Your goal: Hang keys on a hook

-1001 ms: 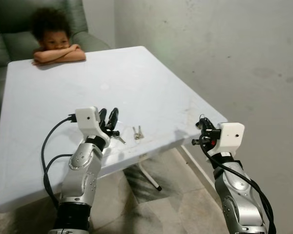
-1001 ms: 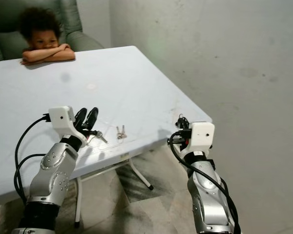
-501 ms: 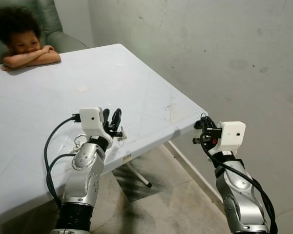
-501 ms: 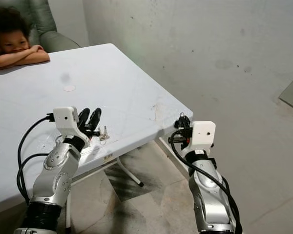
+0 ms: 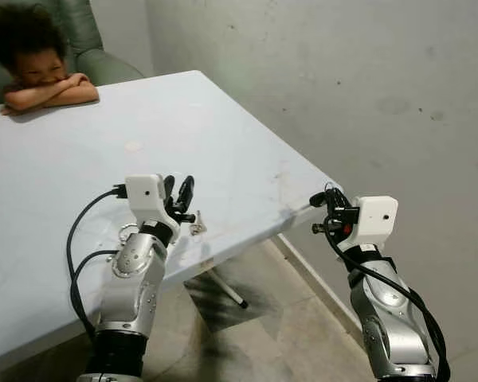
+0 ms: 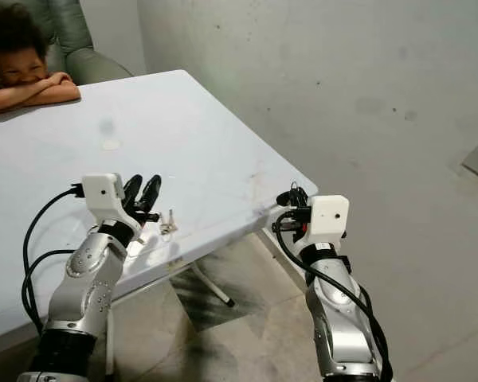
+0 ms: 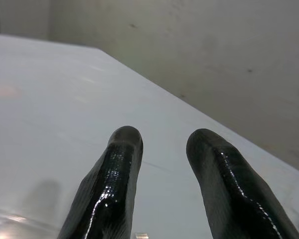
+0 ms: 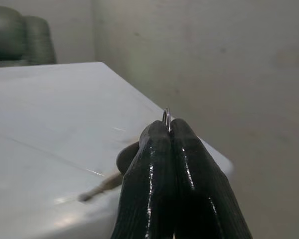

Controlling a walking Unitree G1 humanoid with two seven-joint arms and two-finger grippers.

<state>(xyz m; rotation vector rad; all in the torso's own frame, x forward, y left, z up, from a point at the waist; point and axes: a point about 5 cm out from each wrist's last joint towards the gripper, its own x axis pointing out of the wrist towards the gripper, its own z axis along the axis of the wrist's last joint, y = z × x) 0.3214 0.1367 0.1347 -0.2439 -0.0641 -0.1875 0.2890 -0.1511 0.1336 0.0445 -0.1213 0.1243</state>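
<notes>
Two small silver keys (image 5: 196, 228) lie on the white table (image 5: 80, 159) near its front edge. My left gripper (image 5: 179, 193) hovers just left of them, open, with nothing between its black fingers (image 7: 120, 154). A thin metal ring (image 5: 129, 233) lies on the table beside that wrist. Off the table's right corner, my right gripper (image 5: 322, 212) is raised and shut on a thin key ring (image 8: 166, 117), which pokes out between its fingertips. No hook is in sight.
A person (image 5: 40, 76) leans with folded arms on the table's far edge, with a green sofa (image 5: 103, 48) behind. A bare grey wall (image 5: 342, 79) runs along the right. A table leg (image 5: 223, 288) stands on the tiled floor below the front edge.
The camera has swung to the right, shifting the table and the person leftward in the picture. Both arms keep nearly the same pose; the keys still lie by my left gripper.
</notes>
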